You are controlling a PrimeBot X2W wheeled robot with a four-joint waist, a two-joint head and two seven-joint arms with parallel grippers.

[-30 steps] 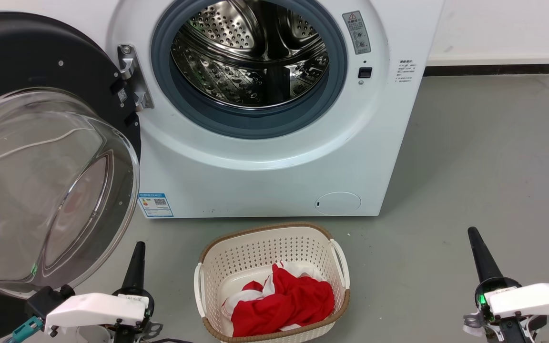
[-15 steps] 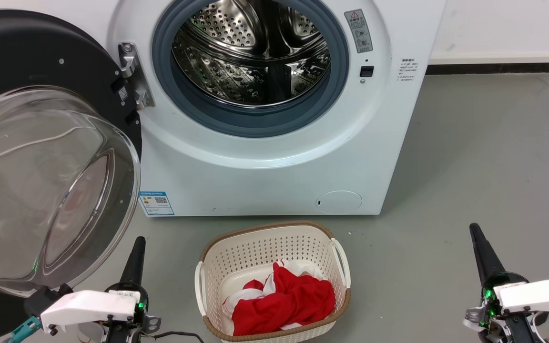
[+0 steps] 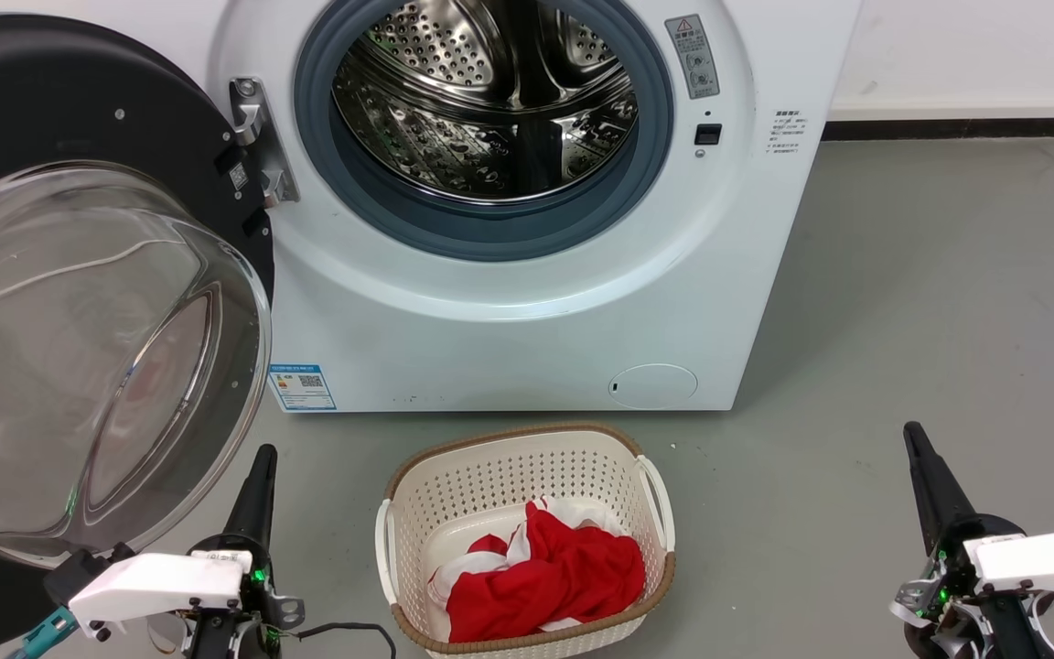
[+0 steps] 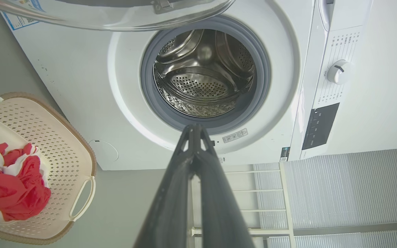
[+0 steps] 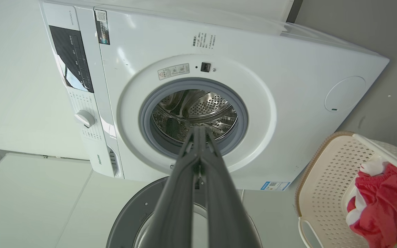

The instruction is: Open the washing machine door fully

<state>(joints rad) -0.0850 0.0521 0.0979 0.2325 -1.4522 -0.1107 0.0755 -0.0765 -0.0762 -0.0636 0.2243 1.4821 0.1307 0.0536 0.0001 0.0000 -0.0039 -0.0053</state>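
The left gripper [image 3: 262,462] is seen at seven o'clock in the head view, its two dark fingers pressed together on nothing. The right gripper [image 3: 914,441] is seen at five o'clock, likewise closed and empty. Between them, at six o'clock, a cream basket [image 3: 527,444] is set on the floor, and a red and white cloth [image 3: 545,577] is heaped in it. The washing machine door [image 3: 51,101] is found at eleven o'clock from the left gripper, just beside its tip; contact cannot be told. The door is swung wide to nine o'clock of the steel drum [image 3: 490,101] and held by its metal hinge [image 3: 252,137], with its glass bowl [image 3: 79,348] turned toward the camera.
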